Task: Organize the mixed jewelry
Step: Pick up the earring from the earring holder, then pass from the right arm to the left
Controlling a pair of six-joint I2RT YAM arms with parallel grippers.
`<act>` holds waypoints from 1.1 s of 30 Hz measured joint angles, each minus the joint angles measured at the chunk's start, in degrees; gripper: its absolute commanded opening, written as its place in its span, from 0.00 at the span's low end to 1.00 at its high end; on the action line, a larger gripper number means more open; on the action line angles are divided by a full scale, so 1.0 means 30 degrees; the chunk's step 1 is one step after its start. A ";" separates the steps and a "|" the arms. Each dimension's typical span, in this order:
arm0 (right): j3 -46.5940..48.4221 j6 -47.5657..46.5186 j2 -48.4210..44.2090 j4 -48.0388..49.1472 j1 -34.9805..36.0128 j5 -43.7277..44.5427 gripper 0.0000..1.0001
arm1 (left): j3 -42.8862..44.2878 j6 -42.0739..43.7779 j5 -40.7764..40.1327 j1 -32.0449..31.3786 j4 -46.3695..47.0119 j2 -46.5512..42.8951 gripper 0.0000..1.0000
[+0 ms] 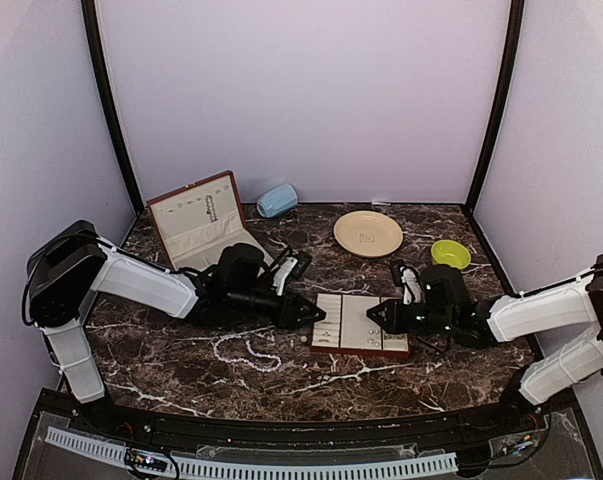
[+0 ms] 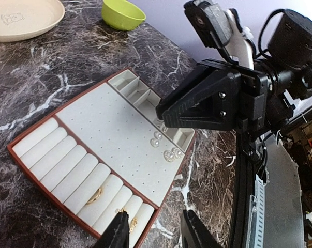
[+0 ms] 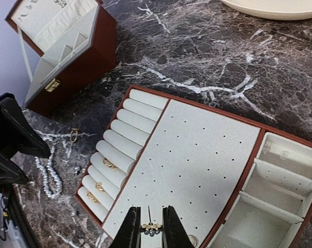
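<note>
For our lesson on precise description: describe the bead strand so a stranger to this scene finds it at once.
Find the slotted tray in the middle of the marble table. On the marble off its ring-roll end, toward the left arm, lies the bead strand. It alone is a long curved line of white beads; the pieces beside it are tiny single items.

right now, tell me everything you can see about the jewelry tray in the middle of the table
The tray is a flat rectangle with a red-brown frame and cream, felt-like lining, lying on the dark marble table. One end has a row of padded rolls with a few gold rings tucked between them; the middle is a panel dotted with small holes; the other end has open compartments. The right claw is closed on a small earring at the panel's edge.
</note>
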 measured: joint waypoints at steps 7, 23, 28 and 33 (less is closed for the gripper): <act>-0.0255 0.0393 -0.0204 0.1719 -0.1931 -0.6186 0.13 | -0.0401 0.4058 0.0386 -0.0248 0.1756 -0.0270 0.39; 0.0896 0.1508 -0.0197 0.1756 -0.2171 -1.3945 0.13 | -0.0707 1.3216 -0.1428 -0.2506 0.4364 -0.0277 0.35; 0.0998 0.1632 -0.0044 0.1756 -0.2171 -1.4644 0.13 | -0.0707 1.4498 -0.1464 -0.2987 0.4473 -0.0299 0.31; 0.1086 0.1690 0.0117 0.1756 -0.2171 -1.4950 0.13 | -0.0707 1.5169 -0.1552 -0.3235 0.4466 -0.0306 0.28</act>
